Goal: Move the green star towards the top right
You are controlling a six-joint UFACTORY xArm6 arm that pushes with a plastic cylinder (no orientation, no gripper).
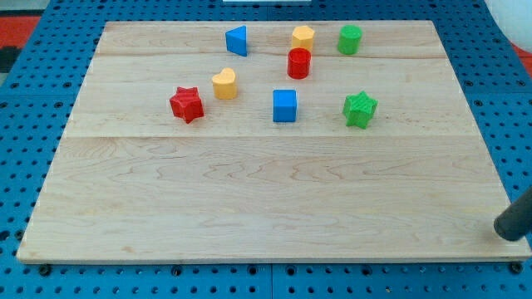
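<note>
At view's right: ridged green star on pale wood-grain board | my tip bottom-right, well apart | no jaws.

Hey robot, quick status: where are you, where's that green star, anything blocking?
My tip at the view's bottom right, off the board, touching no block. Green star right of the blue cube. Green cylinder above it, near the top-right path.

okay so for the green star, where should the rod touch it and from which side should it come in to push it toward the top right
Judging from one view: press on the green star at its lower-left face, coming from the view's bottom left, so the push runs toward the top right corner. It sits flat and alone, the blue cube well to its left. My tip is at the view's bottom right, far from every block, and would need to circle round first.
</note>
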